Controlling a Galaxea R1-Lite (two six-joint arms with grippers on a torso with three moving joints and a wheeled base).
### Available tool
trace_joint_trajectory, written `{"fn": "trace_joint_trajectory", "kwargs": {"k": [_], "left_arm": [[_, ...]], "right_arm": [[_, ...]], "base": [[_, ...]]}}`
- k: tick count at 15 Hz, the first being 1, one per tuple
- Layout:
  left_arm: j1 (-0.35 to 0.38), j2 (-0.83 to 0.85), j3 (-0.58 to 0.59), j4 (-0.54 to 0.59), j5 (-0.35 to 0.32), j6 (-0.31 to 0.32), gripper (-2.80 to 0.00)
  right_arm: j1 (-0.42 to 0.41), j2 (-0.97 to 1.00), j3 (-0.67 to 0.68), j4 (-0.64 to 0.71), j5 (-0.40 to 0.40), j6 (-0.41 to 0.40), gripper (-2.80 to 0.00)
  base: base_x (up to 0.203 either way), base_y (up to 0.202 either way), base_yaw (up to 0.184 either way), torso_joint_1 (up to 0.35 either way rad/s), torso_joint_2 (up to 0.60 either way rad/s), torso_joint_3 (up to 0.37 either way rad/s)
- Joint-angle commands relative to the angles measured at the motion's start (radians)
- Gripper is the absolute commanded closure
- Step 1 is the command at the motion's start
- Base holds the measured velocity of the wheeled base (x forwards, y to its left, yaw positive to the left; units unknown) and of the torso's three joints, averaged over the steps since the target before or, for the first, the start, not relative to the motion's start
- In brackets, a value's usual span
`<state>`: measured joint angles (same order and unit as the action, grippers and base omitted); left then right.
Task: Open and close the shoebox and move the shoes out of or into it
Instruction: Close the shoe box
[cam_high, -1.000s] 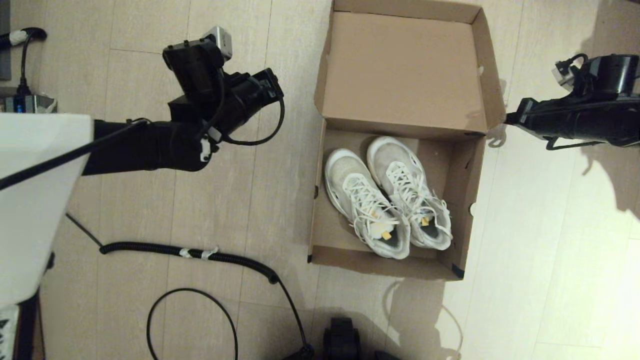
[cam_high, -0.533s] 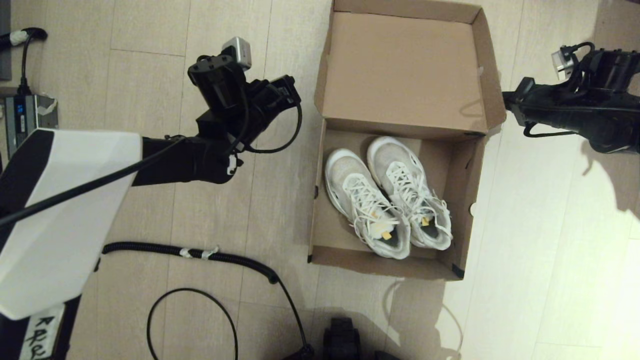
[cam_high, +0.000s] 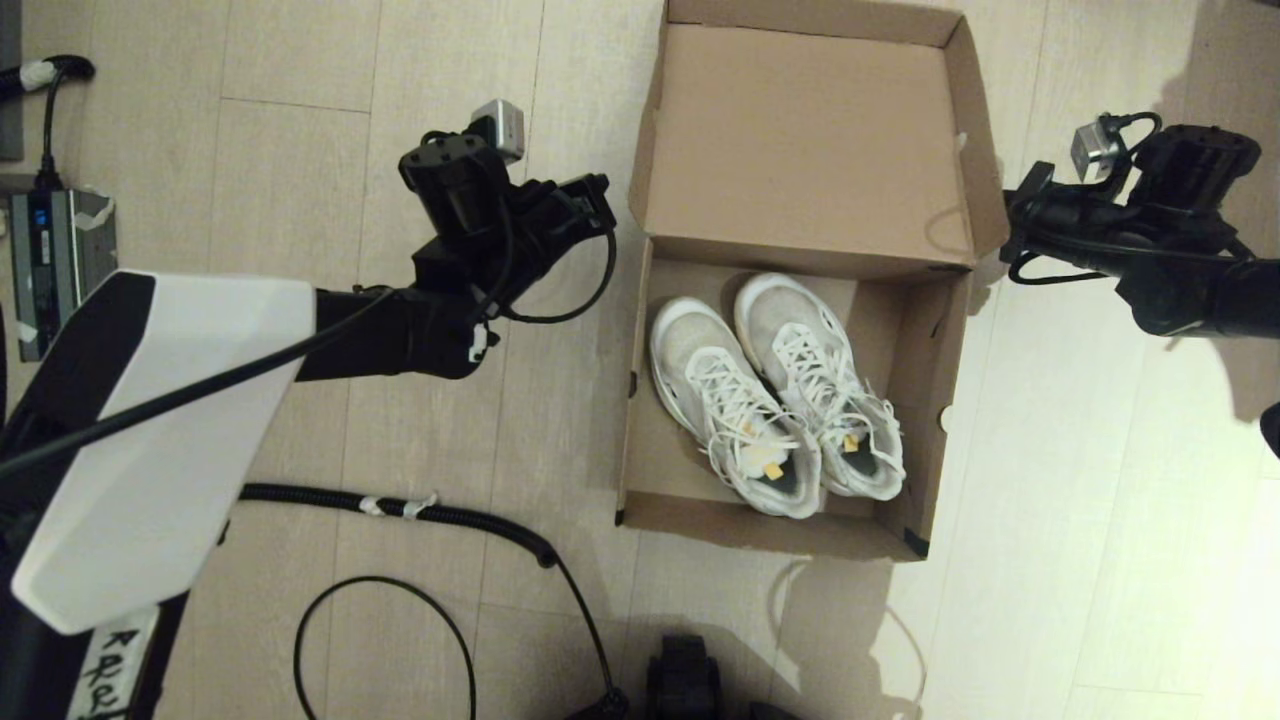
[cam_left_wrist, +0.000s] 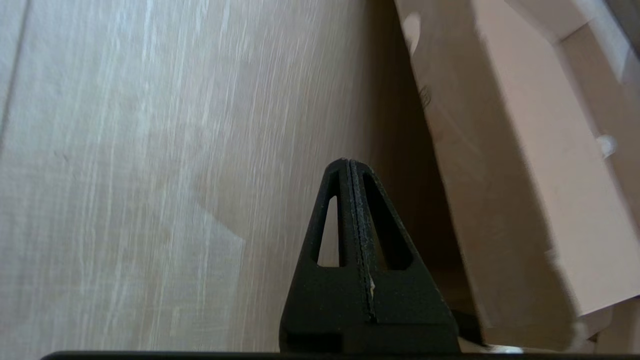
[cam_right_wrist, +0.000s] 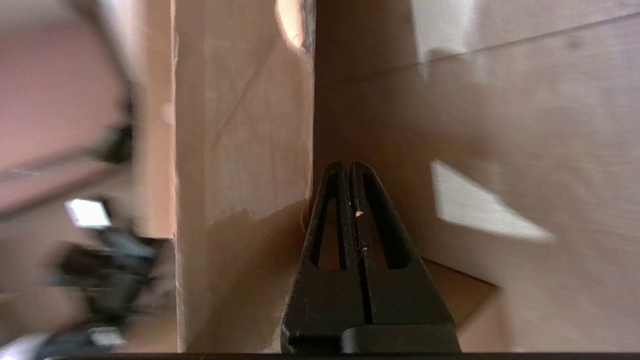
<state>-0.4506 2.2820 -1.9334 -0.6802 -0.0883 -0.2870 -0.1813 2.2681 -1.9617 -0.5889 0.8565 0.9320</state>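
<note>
The shoebox (cam_high: 790, 400) is seen on the floor (cam_high: 300, 60) with its hinged lid (cam_high: 805, 140) folded back flat, away from the robot. The shoes (cam_high: 775, 395) are lying side by side inside the tray, toes toward the hinge, so the step in hand is judged to be the closing of the lid.

The left claw (cam_high: 597, 195) is held just beside the lid's left flap, and the right claw (cam_high: 1015, 210) just beside the right flap. In each wrist view the fingers are pressed together with nothing between them, so both claws are closed and empty. Contact with the cardboard cannot be confirmed on either side.

For the lid to be closed well, a push from beneath or behind both side flaps is called for, applied evenly so that the lid is swung about its hinge without being twisted. The closed fingertips can be slid under the flap edges as wedges. If one side is raised ahead of the other, the light cardboard is likely to be buckled or the whole box dragged across the floor. As the lid is brought over, its side flaps should be guided outside the tray walls, and the laces are best kept clear of the rim.
</note>
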Motion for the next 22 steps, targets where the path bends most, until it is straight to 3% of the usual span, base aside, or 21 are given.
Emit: {"fn": "trace_joint_trajectory", "kwargs": {"k": [1, 5, 8, 11, 16, 20, 22], "left_arm": [[0.0, 0.016, -0.001, -0.004, -0.005, -0.001, 0.0], [-0.001, 0.038, -0.001, -0.004, -0.005, -0.002, 0.0], [-0.002, 0.063, -0.001, -0.005, -0.026, -0.003, 0.0], [0.0, 0.079, -0.002, -0.006, -0.025, -0.003, 0.0], [0.0, 0.096, -0.002, -0.005, -0.047, -0.004, 0.0], [0.0, 0.109, -0.002, -0.005, -0.076, -0.003, 0.0], [-0.003, 0.124, -0.002, -0.007, -0.076, -0.003, 0.0]], "right_arm": [[-0.001, 0.028, 0.0, -0.103, 0.021, 0.133, 0.0], [-0.003, 0.067, 0.001, -0.313, 0.078, 0.406, 0.0], [-0.009, 0.101, 0.004, -0.488, 0.175, 0.601, 0.0], [-0.013, 0.107, 0.008, -0.582, 0.222, 0.757, 0.0], [-0.01, 0.122, 0.005, -0.651, 0.283, 0.828, 0.0], [-0.011, 0.127, 0.004, -0.81, 0.3, 1.0, 0.0], [-0.012, 0.131, 0.004, -0.848, 0.328, 1.022, 0.0]], "base": [[0.0, 0.0, 0.0, 0.0, 0.0, 0.0], [0.0, 0.0, 0.0, 0.0, 0.0, 0.0], [0.0, 0.0, 0.0, 0.0, 0.0, 0.0], [0.0, 0.0, 0.0, 0.0, 0.0, 0.0], [0.0, 0.0, 0.0, 0.0, 0.0, 0.0], [0.0, 0.0, 0.0, 0.0, 0.0, 0.0], [0.0, 0.0, 0.0, 0.0, 0.0, 0.0]]}}
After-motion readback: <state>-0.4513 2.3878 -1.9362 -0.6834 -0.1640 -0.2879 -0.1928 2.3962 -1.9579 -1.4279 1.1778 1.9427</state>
